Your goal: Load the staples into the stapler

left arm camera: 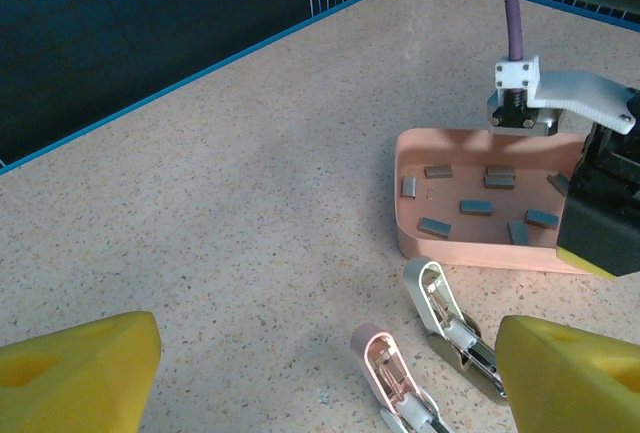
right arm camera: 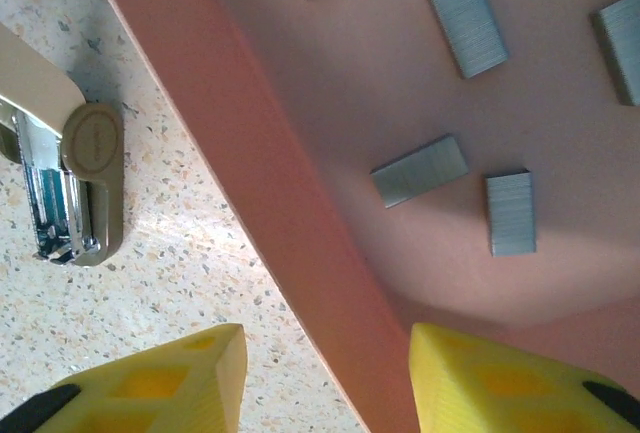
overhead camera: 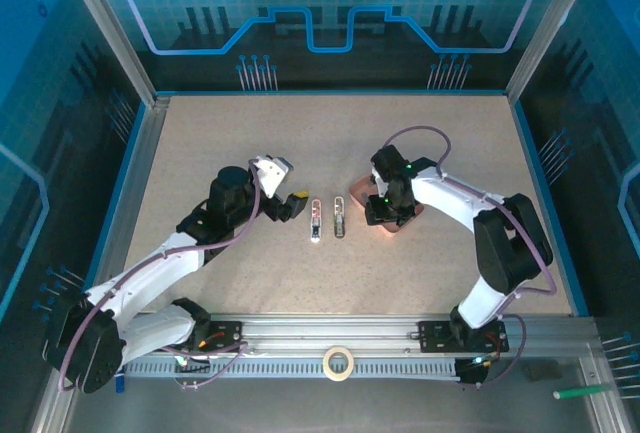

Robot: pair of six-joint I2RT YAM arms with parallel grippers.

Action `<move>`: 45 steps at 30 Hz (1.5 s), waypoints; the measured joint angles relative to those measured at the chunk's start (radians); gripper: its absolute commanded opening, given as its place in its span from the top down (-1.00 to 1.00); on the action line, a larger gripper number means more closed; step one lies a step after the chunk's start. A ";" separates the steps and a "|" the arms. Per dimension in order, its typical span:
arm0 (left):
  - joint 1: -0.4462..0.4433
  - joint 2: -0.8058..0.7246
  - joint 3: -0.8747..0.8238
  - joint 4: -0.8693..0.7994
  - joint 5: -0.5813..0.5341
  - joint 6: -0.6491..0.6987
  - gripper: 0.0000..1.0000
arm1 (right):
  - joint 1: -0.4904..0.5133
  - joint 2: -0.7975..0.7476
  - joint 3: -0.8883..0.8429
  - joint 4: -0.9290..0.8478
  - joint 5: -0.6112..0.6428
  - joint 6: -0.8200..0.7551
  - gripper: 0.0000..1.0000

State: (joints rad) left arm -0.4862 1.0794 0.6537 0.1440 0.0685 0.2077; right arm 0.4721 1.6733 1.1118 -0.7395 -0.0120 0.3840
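Right wrist view: the staples (right arm camera: pixel 418 171) lie flat and scattered on the floor of the tray (right arm camera: pixel 270 183), apart from each other, so one can be taken singly. The right gripper (right arm camera: pixel 325 345) hangs over the tray's wall with its fingers spread, one outside the wall and one over the floor, pinching nothing. It looks placed to grip that wall. Just outside the tray lies the grey stapler (right arm camera: pixel 80 178) with its metal channel showing. On its side away from the tray is the pink stapler (left arm camera: pixel 395 378), also lying open, seemingly so a staple can drop in. The left gripper (left arm camera: pixel 320 383) sits past the pink stapler from the tray, fingers wide apart and empty, probably waiting to steady a stapler during loading
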 measured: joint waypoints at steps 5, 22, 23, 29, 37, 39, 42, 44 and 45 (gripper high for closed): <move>0.000 0.000 0.000 0.000 0.000 0.000 -0.76 | 0.000 0.027 -0.005 -0.001 0.004 0.010 0.26; 0.000 0.000 0.000 -0.005 0.000 0.003 -0.76 | 0.000 -0.035 -0.099 0.029 -0.020 0.159 0.67; 0.000 0.000 0.000 -0.005 0.000 0.003 -0.75 | 0.001 -0.043 -0.110 0.035 -0.020 0.172 0.68; 0.000 0.000 0.000 -0.004 0.000 0.003 -0.75 | 0.028 -0.075 -0.143 0.066 -0.020 0.232 0.47; 0.000 0.000 0.000 -0.004 0.012 0.002 -0.76 | 0.029 -0.157 -0.116 0.002 0.025 0.223 0.23; 0.000 0.000 0.000 -0.004 0.017 0.001 -0.76 | 0.003 -0.190 -0.092 -0.021 0.037 0.205 0.24; 0.000 0.000 0.000 -0.004 0.019 0.001 -0.76 | -0.049 -0.201 -0.051 -0.049 0.058 0.164 0.28; 0.000 0.000 0.000 -0.004 0.019 0.001 -0.75 | -0.084 -0.188 -0.029 -0.063 0.069 0.132 0.32; 0.000 0.000 0.000 -0.004 0.019 0.001 -0.75 | -0.102 -0.174 -0.016 -0.069 0.075 0.114 0.34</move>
State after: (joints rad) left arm -0.4862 1.0794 0.6537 0.1398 0.0879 0.2085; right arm 0.3702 1.4998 1.0958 -0.8082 0.0631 0.4984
